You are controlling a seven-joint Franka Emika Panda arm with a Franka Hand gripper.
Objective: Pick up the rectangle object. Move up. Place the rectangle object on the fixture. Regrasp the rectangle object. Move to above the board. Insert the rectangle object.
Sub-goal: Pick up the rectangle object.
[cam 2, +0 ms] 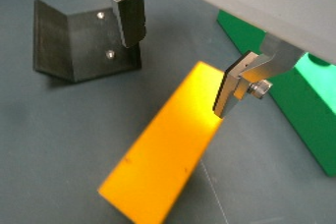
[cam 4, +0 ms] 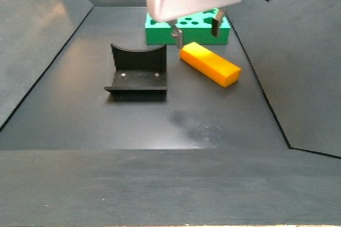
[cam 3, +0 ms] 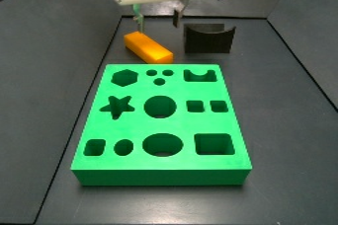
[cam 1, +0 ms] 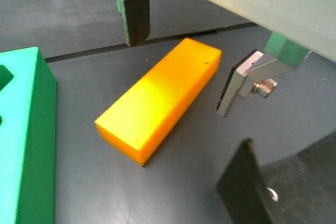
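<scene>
Orange-yellow rectangle object (cam 1: pixel 160 98) flat on the dark floor, not held, seen in both wrist views (cam 2: pixel 167 149) and both side views (cam 3: pixel 148 45) (cam 4: pixel 210 64). Gripper (cam 1: pixel 184 53) up above one end of the block, fingers wide apart with nothing between them. In a wrist view, one silver finger (cam 1: pixel 136 14) off to one side of the block's far end, other finger (cam 1: pixel 242 81) just past its other long edge, neither one touching it as far as can be told. Same open spread around the block's end in a wrist view (cam 2: pixel 180 53). In a side view, gripper (cam 3: pixel 156 16) hanging under the white wrist block, just over the block's back end; also so in a side view (cam 4: pixel 193 34). Dark fixture (cam 3: pixel 209 37) near the block, a gap between them, curved dip in its top; in a side view (cam 4: pixel 138 72) on the floor beside the block. Bright green board (cam 3: pixel 161 121) flat on the floor, full of holes: star, hexagon, circles, squares. Block lying just past the board's far edge, not touching it. Corner of the green board (cam 1: pixel 27 140) beside the block in both wrist views (cam 2: pixel 286 90).
</scene>
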